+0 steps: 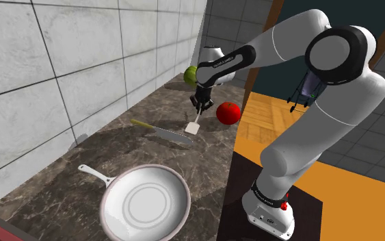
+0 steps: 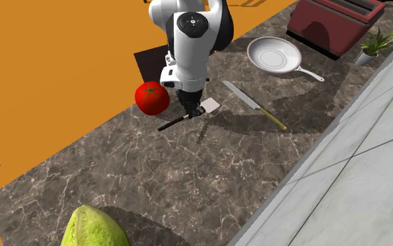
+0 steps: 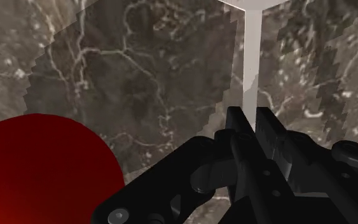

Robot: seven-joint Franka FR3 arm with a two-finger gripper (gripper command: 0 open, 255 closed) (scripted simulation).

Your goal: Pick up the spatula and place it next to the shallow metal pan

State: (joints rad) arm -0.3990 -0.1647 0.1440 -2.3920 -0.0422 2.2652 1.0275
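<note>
my gripper (image 1: 197, 104) was pinched tight on the spatula (image 1: 193, 127), whose pale blade lay flat beyond my fingers on the dark marbled counter (image 1: 61, 185). the spatula sat between the red tomato (image 1: 228, 111) and the knife (image 1: 163, 131), well apart from the shallow pan (image 1: 145, 203) lower in the shoulder view.

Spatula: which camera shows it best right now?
Second exterior view: the spatula shows whole, with its pale blade and dark handle, and the gripper is shut on it. In the shoulder view, the spatula lies flat under the gripper. In the wrist view, it is a pale strip clasped between the fingers.
</note>
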